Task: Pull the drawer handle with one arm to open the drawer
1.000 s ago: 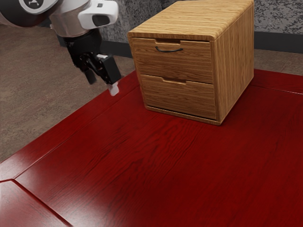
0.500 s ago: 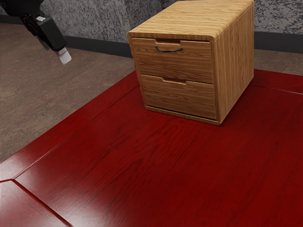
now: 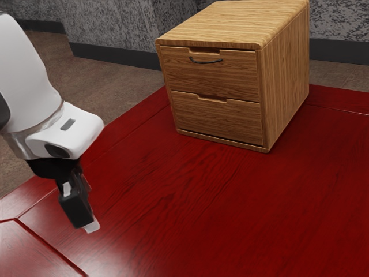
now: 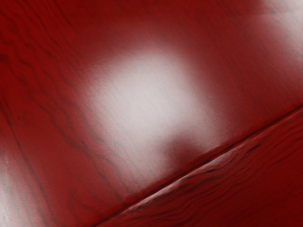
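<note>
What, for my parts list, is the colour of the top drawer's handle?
Dark, near black: the handle is a thin curved bar, clearest in the exterior view.

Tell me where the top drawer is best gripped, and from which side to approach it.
Grip the thin dark handle at its middle, on the top drawer front. It is a horizontal bar, fixed at both ends and bowed slightly downward. Probably come straight at the drawer's front face, closing on the bar from above and below.
</note>
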